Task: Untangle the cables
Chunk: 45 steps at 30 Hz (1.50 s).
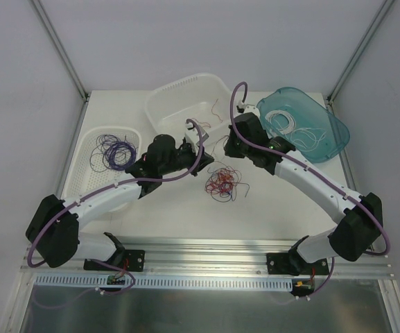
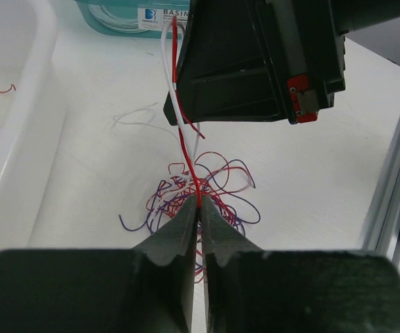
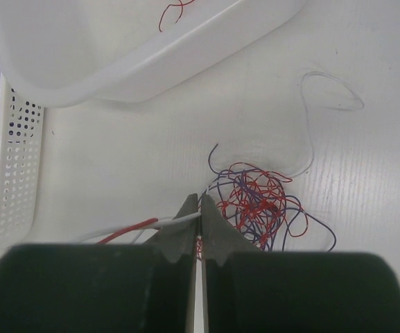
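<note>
A tangle of thin red, purple and white cables (image 1: 222, 182) lies on the white table between the two arms. It also shows in the left wrist view as the cable heap (image 2: 231, 187) and in the right wrist view as the cable heap (image 3: 258, 201). My left gripper (image 2: 199, 202) hangs above the heap, shut on a red cable (image 2: 183, 149). That red strand and a white one (image 2: 165, 66) run taut up to my right gripper (image 1: 226, 147). The right gripper (image 3: 201, 216) is shut on the white strand (image 3: 175, 221), with the red one beside it. The left gripper (image 1: 198, 147) faces it closely.
A perforated white basket (image 1: 89, 139) at the left holds purple cables (image 1: 114, 151). A white tub (image 1: 179, 97) at the back holds red strands. A teal basin (image 1: 321, 135) at the right holds white cables. A loose pale strand (image 3: 310, 139) lies beside the heap.
</note>
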Motion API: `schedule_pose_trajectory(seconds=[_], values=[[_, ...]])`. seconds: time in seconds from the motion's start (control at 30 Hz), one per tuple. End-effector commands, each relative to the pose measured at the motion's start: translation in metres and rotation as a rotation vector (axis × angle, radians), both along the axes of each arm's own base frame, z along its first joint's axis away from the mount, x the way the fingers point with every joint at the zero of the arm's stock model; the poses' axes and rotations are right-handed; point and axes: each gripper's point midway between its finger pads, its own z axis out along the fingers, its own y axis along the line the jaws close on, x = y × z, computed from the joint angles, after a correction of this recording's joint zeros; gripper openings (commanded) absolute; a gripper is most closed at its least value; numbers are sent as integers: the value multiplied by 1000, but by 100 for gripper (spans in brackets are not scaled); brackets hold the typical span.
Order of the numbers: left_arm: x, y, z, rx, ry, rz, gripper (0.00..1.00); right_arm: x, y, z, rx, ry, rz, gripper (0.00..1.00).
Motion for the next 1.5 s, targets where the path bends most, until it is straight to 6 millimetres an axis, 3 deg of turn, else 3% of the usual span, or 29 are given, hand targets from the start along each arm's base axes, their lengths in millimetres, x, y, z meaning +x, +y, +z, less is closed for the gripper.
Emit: schedule_pose_trajectory(seconds=[0.0, 0.2, 0.47, 0.67, 0.7, 0.8, 0.83, 0.9, 0.93, 1.2, 1.47], values=[[-2, -8, 23, -23, -64, -53, 0, 0, -4, 27, 14, -60, 2, 1], [-8, 8, 12, 14, -18, -3, 0, 8, -34, 38, -100, -137, -46, 1], [-3, 65, -50, 31, 239, 242, 0, 21, -107, 81, -193, -255, -188, 1], [-9, 94, -92, 113, 404, 377, 0, 33, -146, 140, -182, -372, -269, 1], [-11, 96, -97, 129, 426, 384, 0, 35, -150, 160, -159, -412, -282, 1], [-15, 100, -111, 163, 478, 402, 0, 42, -164, 193, -160, -478, -299, 1], [-15, 99, -113, 169, 490, 402, 0, 42, -167, 217, -145, -527, -303, 1], [-23, 97, -127, 198, 551, 386, 0, 45, -173, 241, -131, -573, -306, 1], [-24, 97, -131, 205, 571, 379, 0, 45, -176, 265, -129, -623, -308, 1], [-44, 88, -165, 252, 740, 326, 1, 61, -207, 348, -119, -832, -380, 1], [-53, 95, -187, 309, 830, 361, 4, 67, -229, 407, -72, -1018, -430, 1]])
